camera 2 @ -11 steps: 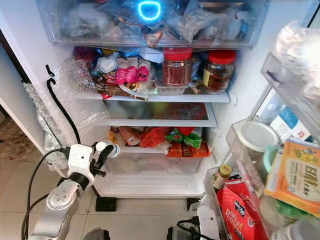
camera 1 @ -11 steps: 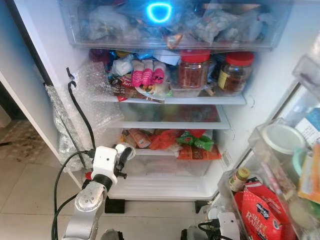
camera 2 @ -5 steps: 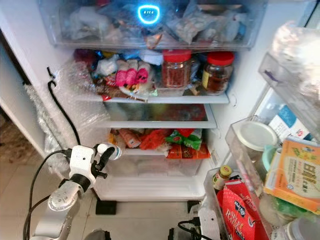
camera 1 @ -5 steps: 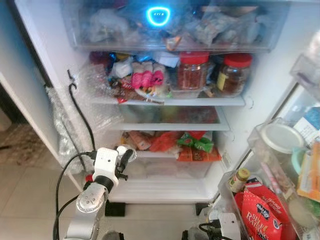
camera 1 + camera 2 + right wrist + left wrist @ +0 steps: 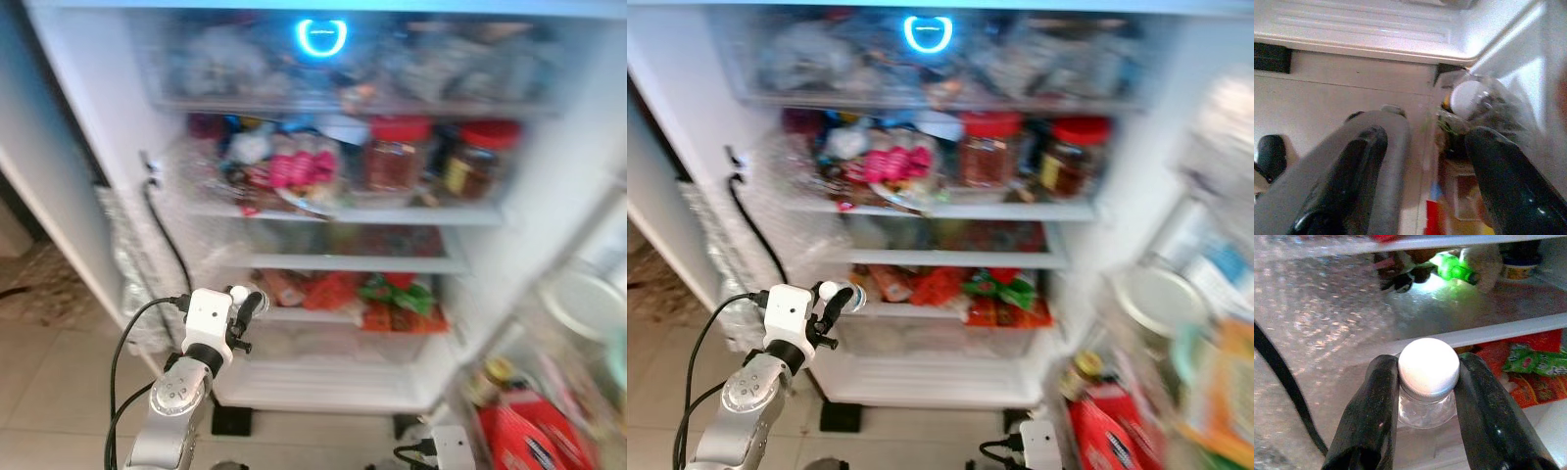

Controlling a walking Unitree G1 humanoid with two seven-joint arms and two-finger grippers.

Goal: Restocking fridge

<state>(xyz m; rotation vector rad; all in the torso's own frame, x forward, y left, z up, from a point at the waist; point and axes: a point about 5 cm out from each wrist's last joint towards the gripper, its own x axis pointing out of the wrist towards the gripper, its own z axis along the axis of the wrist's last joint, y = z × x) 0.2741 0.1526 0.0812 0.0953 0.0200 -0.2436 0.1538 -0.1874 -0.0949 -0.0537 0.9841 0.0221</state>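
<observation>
Your left gripper [image 5: 1425,396] is clamped on a small clear bottle [image 5: 1427,404] with a white cap [image 5: 1428,366], holding it up at the open fridge [image 5: 88,147], level with the lower shelf [image 5: 358,262] near the left wall. Your right gripper [image 5: 1425,161] hangs low with its fingers spread apart and holding nothing, over the floor tiles [image 5: 1352,93] beside the door bin [image 5: 1508,112]. The head views are blurred.

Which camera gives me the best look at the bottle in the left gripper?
Left wrist view: the bottle, white cap and clear neck, sits sharp and close, clamped in the left gripper. Both eye views show it small and blurred.
</observation>
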